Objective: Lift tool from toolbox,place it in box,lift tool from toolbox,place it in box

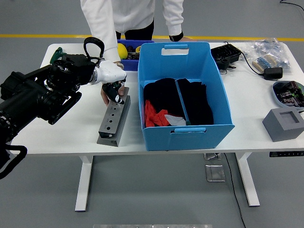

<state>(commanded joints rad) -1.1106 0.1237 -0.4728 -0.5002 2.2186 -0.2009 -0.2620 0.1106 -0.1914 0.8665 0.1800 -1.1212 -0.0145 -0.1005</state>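
Observation:
A grey tool rack (110, 124) with a row of holes lies on the white table (66, 133), left of the big blue box (216, 99). My left hand (110, 80) is over the rack's far end, its black fingers at that end. A person's hand (103, 95) rests at the rack's far end, just behind my fingers. The box holds black and red cloth (154, 114). No right arm shows.
A small blue bin (127, 62) with yellow items stands behind my hand. At the right are a black case (225, 56), bagged parts (268, 52), a bowl of small parts (289, 92) and a grey block (284, 124). A green tool (57, 53) lies at the far left.

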